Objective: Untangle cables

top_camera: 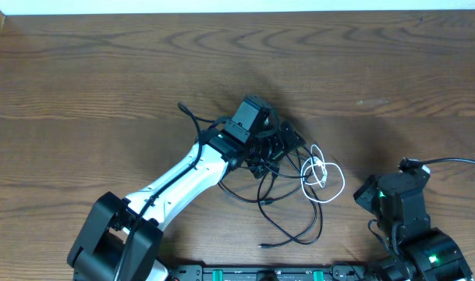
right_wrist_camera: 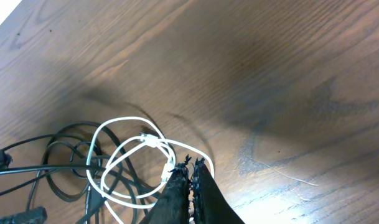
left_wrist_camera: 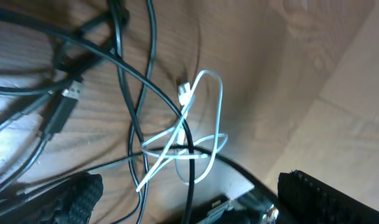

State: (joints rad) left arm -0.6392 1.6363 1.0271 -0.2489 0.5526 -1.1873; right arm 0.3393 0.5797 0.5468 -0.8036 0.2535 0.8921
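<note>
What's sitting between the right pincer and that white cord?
Nothing. In the overhead view, only a narrow strip of bare table separates the right pincer from the white cord.

No text, label, brand, number or sign can be read in any view. The cables [top_camera: 309,173] and the wooden counter [top_camera: 104,78] carry no legible marking.

Right tool [right_wrist_camera: 191,167], fingers pressed nearly together, is poised low over the wood-grain surface [right_wrist_camera: 270,74]. The white cord [right_wrist_camera: 153,142] loops just left of its tip, with black cords [right_wrist_camera: 40,167] tangled farther left.
</note>
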